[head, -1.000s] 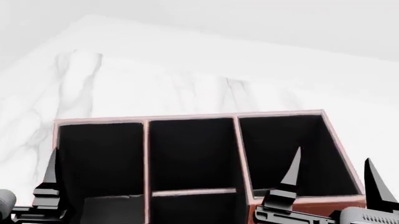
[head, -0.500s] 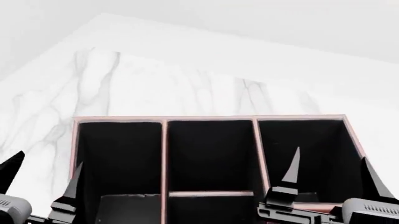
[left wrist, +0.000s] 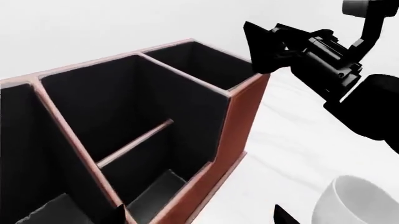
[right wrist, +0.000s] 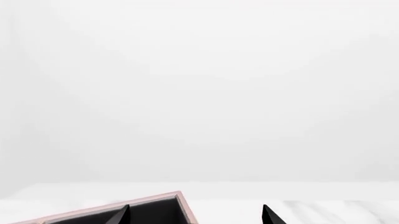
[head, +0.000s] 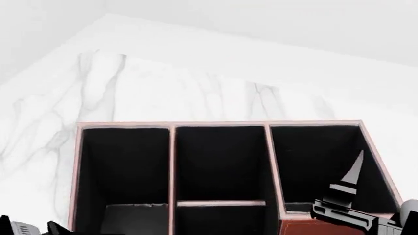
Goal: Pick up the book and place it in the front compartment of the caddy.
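The reddish-brown caddy (head: 281, 161) with pinkish rims and black lining fills the lower head view. Its middle column is split by a low divider (head: 220, 202); the larger cell (head: 219, 161) lies beyond it. The book is not in view. My left gripper (left wrist: 199, 215) is open and empty, its tips straddling the caddy's near outer wall (left wrist: 234, 135); in the head view only a bit of it (head: 26, 229) shows at the bottom left. My right gripper (right wrist: 196, 215) is open and empty, over the caddy's right column (head: 388, 205), and also shows in the left wrist view (left wrist: 265, 46).
A white mug (left wrist: 355, 200) stands on the white marble tabletop (left wrist: 293, 140) beside the caddy, close to my left gripper. The table's far edge (head: 216, 34) meets a plain white background. Grey patches show on the floors of the caddy's cells (left wrist: 153, 191).
The caddy shifted right in the head view, then held still. My right gripper moved right and slightly down. My left gripper dropped almost out of the head view at the bottom left.
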You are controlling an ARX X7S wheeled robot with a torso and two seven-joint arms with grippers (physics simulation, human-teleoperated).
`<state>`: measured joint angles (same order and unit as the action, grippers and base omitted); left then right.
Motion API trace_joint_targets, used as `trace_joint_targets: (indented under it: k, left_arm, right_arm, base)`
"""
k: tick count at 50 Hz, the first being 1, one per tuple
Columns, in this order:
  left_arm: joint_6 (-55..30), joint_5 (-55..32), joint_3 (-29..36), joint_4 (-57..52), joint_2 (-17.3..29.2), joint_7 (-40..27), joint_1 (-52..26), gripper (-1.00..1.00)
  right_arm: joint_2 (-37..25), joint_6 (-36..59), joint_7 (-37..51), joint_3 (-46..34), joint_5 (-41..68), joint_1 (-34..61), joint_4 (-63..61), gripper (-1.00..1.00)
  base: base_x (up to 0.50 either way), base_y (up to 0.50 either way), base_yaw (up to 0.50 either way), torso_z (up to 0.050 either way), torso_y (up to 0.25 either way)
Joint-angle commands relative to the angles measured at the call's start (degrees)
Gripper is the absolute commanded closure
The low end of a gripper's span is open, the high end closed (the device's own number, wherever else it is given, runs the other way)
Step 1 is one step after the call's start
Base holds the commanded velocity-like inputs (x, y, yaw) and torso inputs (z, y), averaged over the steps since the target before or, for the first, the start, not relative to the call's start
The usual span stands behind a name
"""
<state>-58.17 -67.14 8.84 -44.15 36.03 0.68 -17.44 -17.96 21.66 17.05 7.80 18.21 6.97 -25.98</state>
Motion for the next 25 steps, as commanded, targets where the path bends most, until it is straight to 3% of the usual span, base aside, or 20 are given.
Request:
trace_joint_targets:
  k: [1,25]
  left_arm:
    - [-5.91,-10.83,0.91,-1.71,2.97,0.04,-3.27,-1.0]
    - [-6.45,-8.16,4.73,-2.48,3.69,4.39,-3.12,-1.0]
  right_arm:
    - [-0.6,-0.42,0.78,1.07,-0.39,0.23,0.92,-1.0]
    - [-0.94,-1.05,0.89,0.81,-0.17,-0.06,1.32,-1.0]
  base:
    - [0.0,0.0,0.0,0.0,0.0]
    - [0.0,0.0,0.0,0.0,0.0]
